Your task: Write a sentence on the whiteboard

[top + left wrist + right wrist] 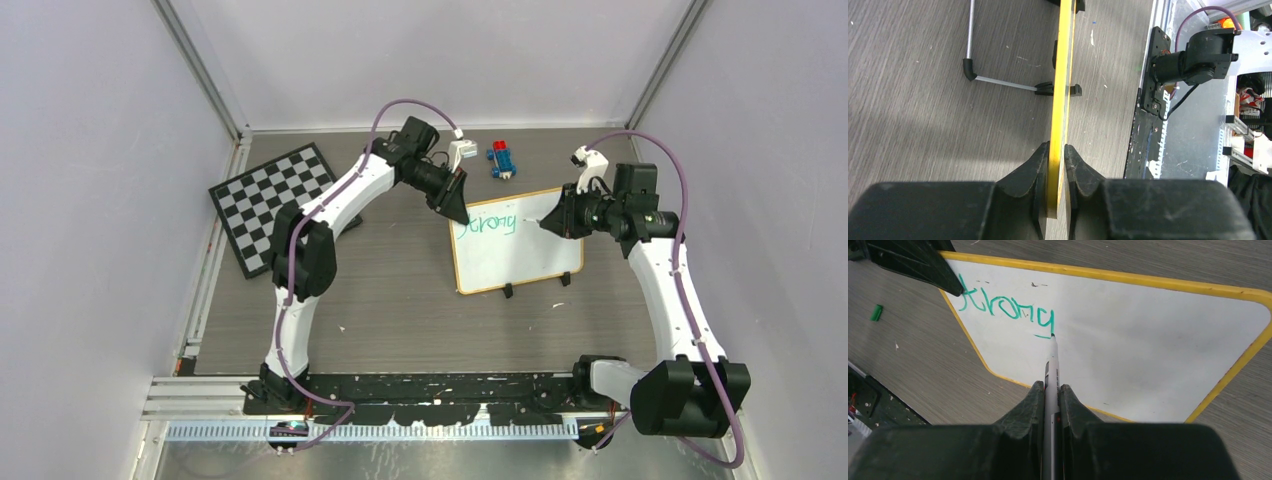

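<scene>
On a grey wood-grain worktop (pixel 400 300) between pale lilac walls (pixel 90 180), the left pincer (pixel 1057 152) clamps the edge of the yellow-framed whiteboard (pixel 525 260) — the right pincer (pixel 1050 388) grips a slim white marker (pixel 1052 357).

Right of centre toward the far side, the whiteboard (pixel 525 262) is sitting slightly askew, white with a thin yellow frame. The sentence (pixel 486 226) is showing only green "Strong" at its far-left corner.

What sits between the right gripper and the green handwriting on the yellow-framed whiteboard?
A slim white marker, held by that gripper, tip at the writing; right wrist view.
</scene>
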You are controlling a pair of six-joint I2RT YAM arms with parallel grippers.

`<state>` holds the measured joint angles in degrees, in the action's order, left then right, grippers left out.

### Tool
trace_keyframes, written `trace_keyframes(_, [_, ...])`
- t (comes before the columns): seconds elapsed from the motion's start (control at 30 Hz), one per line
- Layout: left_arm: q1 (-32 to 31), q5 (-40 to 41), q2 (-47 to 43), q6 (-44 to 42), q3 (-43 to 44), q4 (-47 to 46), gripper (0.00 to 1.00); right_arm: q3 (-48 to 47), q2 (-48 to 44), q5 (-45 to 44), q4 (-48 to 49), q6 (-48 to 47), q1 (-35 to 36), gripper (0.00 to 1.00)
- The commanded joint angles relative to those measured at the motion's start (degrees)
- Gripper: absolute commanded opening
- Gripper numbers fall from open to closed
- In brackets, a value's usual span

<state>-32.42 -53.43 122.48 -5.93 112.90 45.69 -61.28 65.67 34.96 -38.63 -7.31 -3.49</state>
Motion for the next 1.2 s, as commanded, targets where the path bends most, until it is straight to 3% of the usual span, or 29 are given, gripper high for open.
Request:
trace_keyframes(0.0, [-0.4, 1.4, 0.7, 0.7, 1.1, -0.8, 0.2, -2.2, 0.7, -2.2, 1.8, -2.0, 0.6, 0.0])
trace_keyframes(0.13, [-0.4, 1.5, 0.8, 0.9, 1.2, -0.9, 0.22, -2.2, 1.1, -2.2, 2.5, -1.8, 1.5, 0.0])
trace_keyframes(0.6, [-0.5, 1.2, 0.9, 0.0, 1.0, -0.7, 0.0, -3.4, 4.2, -6.8, 5.1, -0.7, 5.4, 0.0])
trace_keyframes(1.17, [-0.4, 1.4, 0.7, -0.6, 0.3, -0.7, 0.0, -3.7, 3.5, -16.3, 6.6, 1.1, 5.5, 0.0])
